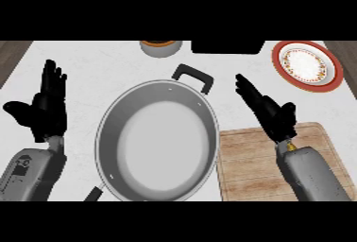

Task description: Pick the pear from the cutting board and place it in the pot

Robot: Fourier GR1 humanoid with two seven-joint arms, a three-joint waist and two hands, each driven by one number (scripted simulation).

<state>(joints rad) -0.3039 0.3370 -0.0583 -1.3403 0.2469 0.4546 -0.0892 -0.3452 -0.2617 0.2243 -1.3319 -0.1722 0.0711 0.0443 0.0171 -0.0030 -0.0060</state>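
Pot (159, 142) between open hands, beside cutting board (244, 160).

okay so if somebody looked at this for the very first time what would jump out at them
The big grey pot fills the middle of the counter, its inside bare. Two black hands flank it with straight fingers: the left hand at the view's left, the right hand over the wooden cutting board at lower right. A red-rimmed plate sits at the top right; only a sliver of the pear shows at the right wrist.

pot (157, 142) - smooth grey metal | cutting board (247, 165) - grained matt wood
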